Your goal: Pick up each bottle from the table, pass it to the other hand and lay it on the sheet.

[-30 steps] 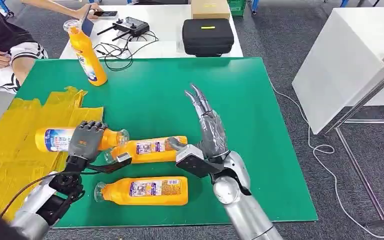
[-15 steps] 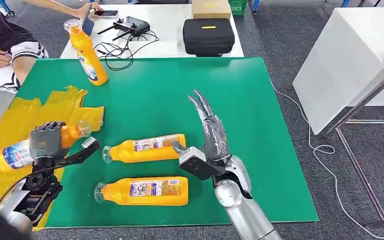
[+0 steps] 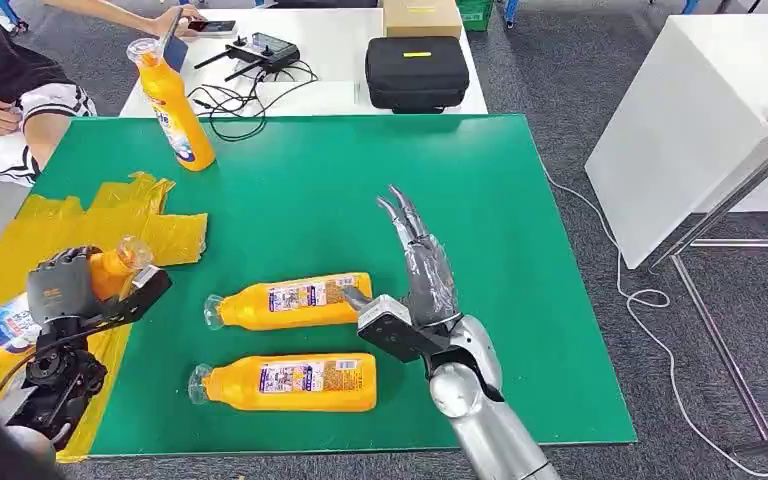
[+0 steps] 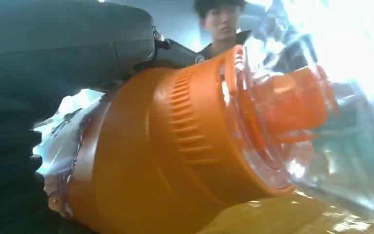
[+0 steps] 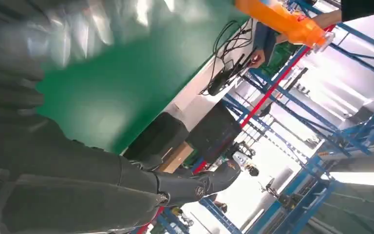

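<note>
- The left hand [image 3: 60, 285] grips an orange plastic bottle with a blue-and-white label and a clear cap [image 3: 20, 310]; its grey fingers wrap the neck end, and the capped end points toward the middle of the bench.
- The held bottle sits tilted over the crumpled yellow plastic sheet [image 3: 35, 235], which covers the left part of the green-topped bench [image 3: 520, 250]. Whether the bottle touches the sheet cannot be told.
- In the left wrist view the held bottle's ribbed orange shoulder and clear cap [image 4: 268, 112] show close up, with yellow sheet beneath.
- The right hand [image 3: 415, 265] holds nothing; its fingers are extended, apart and pointing away from the robot, above the green surface.
- A second orange bottle lying on its side [image 3: 285, 300] rests on the bench just beside the right hand, cap toward the sheet.
- A third orange bottle lying on its side [image 3: 285, 382] lies nearer the robot, roughly parallel to the second.
- A fourth orange bottle standing at the far left corner [image 3: 172, 105] leans slightly.
- Behind the bench, a white table [image 3: 335, 95] carries a black zipped case [image 3: 415, 72], a black remote controller [image 3: 260, 52] and black cables [image 3: 230, 105].
- A seated person [image 3: 10, 90] is at the far left.
</note>
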`<state>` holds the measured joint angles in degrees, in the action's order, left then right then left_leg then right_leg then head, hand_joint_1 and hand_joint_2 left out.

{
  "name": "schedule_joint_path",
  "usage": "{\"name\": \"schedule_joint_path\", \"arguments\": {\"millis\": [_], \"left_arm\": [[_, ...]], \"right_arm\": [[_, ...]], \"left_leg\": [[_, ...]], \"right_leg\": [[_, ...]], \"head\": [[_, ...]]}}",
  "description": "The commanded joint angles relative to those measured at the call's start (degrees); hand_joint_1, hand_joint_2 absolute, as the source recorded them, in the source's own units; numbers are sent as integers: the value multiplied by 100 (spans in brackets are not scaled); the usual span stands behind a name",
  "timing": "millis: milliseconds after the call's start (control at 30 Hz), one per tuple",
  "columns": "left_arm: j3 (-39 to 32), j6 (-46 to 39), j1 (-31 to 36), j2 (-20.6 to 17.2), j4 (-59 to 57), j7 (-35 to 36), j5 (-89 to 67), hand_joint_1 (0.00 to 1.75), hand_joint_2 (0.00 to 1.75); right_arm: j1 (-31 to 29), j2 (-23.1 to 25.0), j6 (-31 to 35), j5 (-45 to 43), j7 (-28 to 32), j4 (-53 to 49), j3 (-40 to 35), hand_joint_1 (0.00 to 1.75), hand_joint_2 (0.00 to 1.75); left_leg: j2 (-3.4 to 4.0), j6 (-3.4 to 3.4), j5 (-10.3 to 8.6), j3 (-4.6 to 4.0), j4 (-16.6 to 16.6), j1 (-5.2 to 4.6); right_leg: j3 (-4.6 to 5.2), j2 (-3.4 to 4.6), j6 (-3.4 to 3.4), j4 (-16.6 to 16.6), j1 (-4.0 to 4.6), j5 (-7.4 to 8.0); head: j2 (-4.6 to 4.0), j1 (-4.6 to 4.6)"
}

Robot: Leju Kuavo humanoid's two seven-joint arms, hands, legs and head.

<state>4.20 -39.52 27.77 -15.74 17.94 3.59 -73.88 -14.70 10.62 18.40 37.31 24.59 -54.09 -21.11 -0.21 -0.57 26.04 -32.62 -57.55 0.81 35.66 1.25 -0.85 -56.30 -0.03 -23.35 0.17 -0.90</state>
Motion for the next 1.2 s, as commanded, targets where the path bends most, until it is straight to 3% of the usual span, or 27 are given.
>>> {"name": "schedule_joint_path", "arguments": {"millis": [33,300,467,600,700,800,933,967,1067,1200], "left_arm": [[-555,376,191,411,-308,-310,-2,0,175],[-833,585,178,644,-254,-619,215,0,175],[-1388,806,209,848,-109,-1469,840,0,175],[-1390,808,217,864,-107,-1471,841,0,175],[-1695,1114,237,993,-22,-2160,1291,0,175],[-2356,3278,315,1374,295,-4346,2794,0,175],[-674,5372,-538,1319,3032,-4359,6055,0,175],[-556,5917,-683,1329,3638,-4359,6802,0,175],[-456,6431,-768,1564,4351,-4359,7232,0,175],[-363,6879,-823,1846,4833,-4359,7376,0,175]], "right_arm": [[-156,-110,80,168,-162,355,131,0,175],[-342,-111,176,504,-491,661,139,0,175],[-445,-132,295,1003,-784,799,111,0,175],[-453,-132,287,1003,-785,800,117,0,175],[-551,-139,258,1196,-873,921,95,0,175],[-1050,-66,326,1685,-901,1646,-30,0,175],[-1598,139,34,2062,-866,2497,-329,0,175],[-1757,223,-118,2162,-854,2736,-452,0,175],[-1970,391,-603,2366,-889,3163,-730,0,175],[-2041,546,-1054,2561,-909,3463,-998,0,175]], "left_leg": [[-16,-5,7,38,11,-1],[-11,-3,3,17,7,-3],[-14,-3,4,17,5,-2],[-13,-3,1,8,3,-2],[-15,-5,7,26,5,0],[-20,-4,1,8,0,-2],[-16,-6,4,13,-2,-1],[-7,-6,8,18,-4,-1],[13,-4,20,29,-8,3],[-20,-3,11,25,-1,0]], "right_leg": [[-44,-28,-6,9,1,-14],[-22,-18,-4,6,-2,-7],[-24,-22,-4,5,0,-8],[-14,-19,-3,5,-1,-4],[-33,-26,-4,7,1,-11],[-16,-27,-5,3,-1,-6],[-23,-26,-6,4,1,-7],[-26,-19,-6,1,2,-8],[-33,-2,-5,-6,5,-14],[-34,-29,-3,-1,1,-15]], "head": [[0,0],[0,2],[0,0],[0,0],[0,0],[0,0],[0,2],[0,0],[0,0],[0,0]]}}
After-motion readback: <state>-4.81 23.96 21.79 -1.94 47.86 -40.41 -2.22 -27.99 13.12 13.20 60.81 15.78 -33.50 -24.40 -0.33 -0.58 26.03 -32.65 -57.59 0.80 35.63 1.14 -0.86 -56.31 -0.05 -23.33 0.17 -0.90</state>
